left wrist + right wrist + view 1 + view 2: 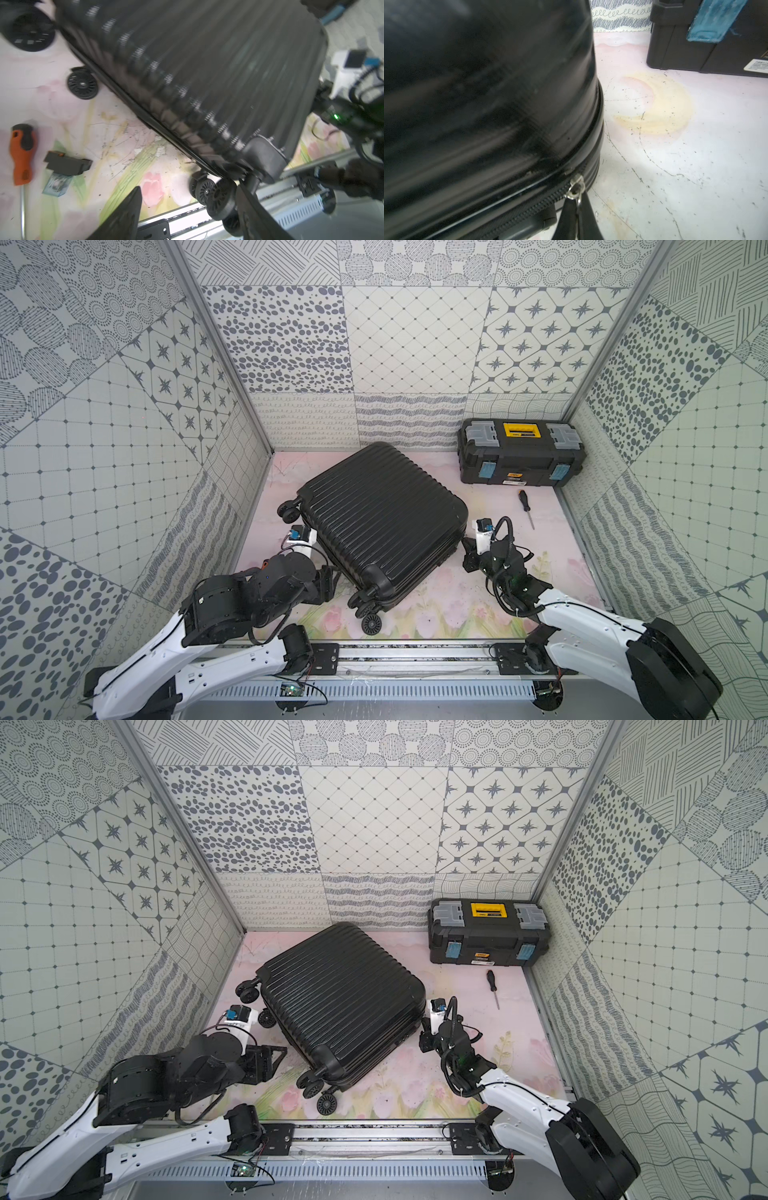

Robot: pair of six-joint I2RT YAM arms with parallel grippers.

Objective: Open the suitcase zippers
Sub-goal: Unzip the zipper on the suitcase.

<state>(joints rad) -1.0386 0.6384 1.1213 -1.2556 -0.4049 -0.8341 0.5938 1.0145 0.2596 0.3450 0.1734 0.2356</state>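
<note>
The black ribbed suitcase (382, 514) lies flat in the middle of the floor in both top views, wheels toward the left and front. My right gripper (578, 220) is at its right front corner, shut on the silver pull (576, 188) of the zippers (529, 207), which run along the side seam. My left gripper (187, 209) is raised at the suitcase's left front side, open. A suitcase wheel (216, 195) sits close to one of its fingers (253, 207). The shell looks blurred in the left wrist view.
A black toolbox (519, 452) with a yellow handle stands at the back right, with a screwdriver (525, 508) in front of it. An orange-handled screwdriver (21, 153) and a small dark block (66, 163) lie left of the suitcase. The metal rail (415, 659) runs along the front.
</note>
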